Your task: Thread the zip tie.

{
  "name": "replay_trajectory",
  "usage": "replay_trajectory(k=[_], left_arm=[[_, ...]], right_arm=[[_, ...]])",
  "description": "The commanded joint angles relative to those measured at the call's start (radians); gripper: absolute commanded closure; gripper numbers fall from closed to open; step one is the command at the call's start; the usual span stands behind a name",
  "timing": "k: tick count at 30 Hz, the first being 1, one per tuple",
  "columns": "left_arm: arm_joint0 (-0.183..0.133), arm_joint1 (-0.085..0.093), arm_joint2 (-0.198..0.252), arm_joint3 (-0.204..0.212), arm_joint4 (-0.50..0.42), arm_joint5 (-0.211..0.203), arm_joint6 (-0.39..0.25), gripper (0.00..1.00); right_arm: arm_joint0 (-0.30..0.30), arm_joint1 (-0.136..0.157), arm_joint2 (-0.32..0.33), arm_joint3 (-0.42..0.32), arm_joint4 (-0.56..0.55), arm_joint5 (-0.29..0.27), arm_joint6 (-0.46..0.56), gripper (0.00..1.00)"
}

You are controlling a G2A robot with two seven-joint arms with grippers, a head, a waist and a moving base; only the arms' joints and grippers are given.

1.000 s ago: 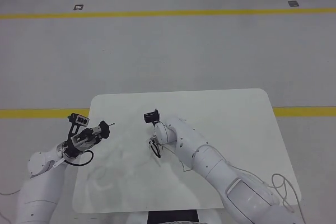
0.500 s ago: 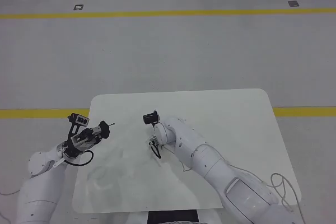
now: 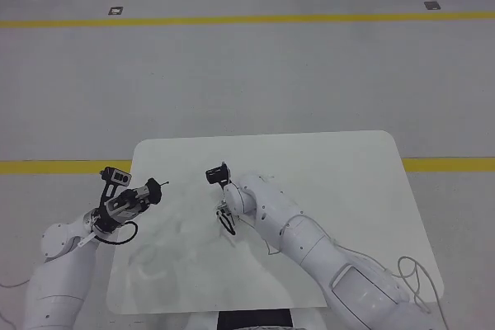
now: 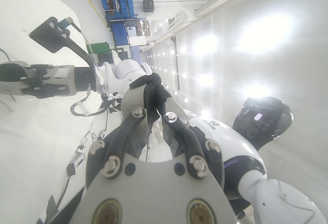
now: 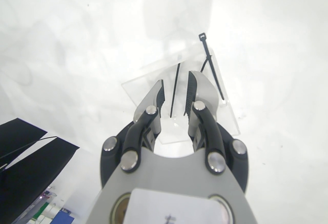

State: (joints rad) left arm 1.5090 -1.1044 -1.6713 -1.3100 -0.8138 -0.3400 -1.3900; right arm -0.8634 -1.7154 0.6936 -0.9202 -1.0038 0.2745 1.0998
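Straddling hand: the right gripper [image 5: 175,77], fingers spread apart, one on each side of a thin black strip [image 5: 174,91]; neither pad visibly touches it.
Pressed hand: the left gripper [image 4: 153,84], fingertips pushed together. In the top view a thin dark sliver juts past the tips, too small to identify.
Hand positions: in the top view the right gripper points down at the table [image 3: 338,165], left of its centre. The left gripper sits at the table's left edge, well apart from the right one.
Zip tie [image 5: 213,69]: black, slim and flat, with a small square eyeleted head. It lies across the clear plate [image 5: 226,119], just beside the outer face of one right finger. Its head reaches past the plate's edge onto the table. A fine curved dark line crosses it near that edge.
Black strip: straight, tapering to a point, lying on the plate. Whether it belongs to the same tie cannot be told.
Clear plate: transparent, flat, four-sided, sharp-cornered and glossy, resting on the table.
Right fingers: grey metal with black ribbed pads, black linkages and round silver rivets.
Left fingertips: wrapped in frayed black cloth-like tape.
Table: white, matte, rounded corners.
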Motion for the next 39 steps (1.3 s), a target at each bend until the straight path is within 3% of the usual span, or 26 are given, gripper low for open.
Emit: replay_trajectory(k=[1,16,32,39], left_arm=[[0.000,0.000,0.000,0.000,0.000,0.000,0.000,1.00],[0.000,0.000,0.000,0.000,0.000,0.000,0.000,1.00],[0.000,0.000,0.000,0.000,0.000,0.000,0.000,1.00],[0.000,0.000,0.000,0.000,0.000,0.000,0.000,1.00]], right_arm=[[-0.004,0.000,0.002,0.003,0.003,-0.010,0.000,0.80],[0.012,-0.023,-0.024,0.068,-0.005,-0.006,-0.026,0.78],[0.001,-0.031,-0.045,0.018,-0.083,0.029,-0.006,0.78],[-0.005,-0.034,-0.057,0.008,-0.121,0.027,0.012,0.86]])
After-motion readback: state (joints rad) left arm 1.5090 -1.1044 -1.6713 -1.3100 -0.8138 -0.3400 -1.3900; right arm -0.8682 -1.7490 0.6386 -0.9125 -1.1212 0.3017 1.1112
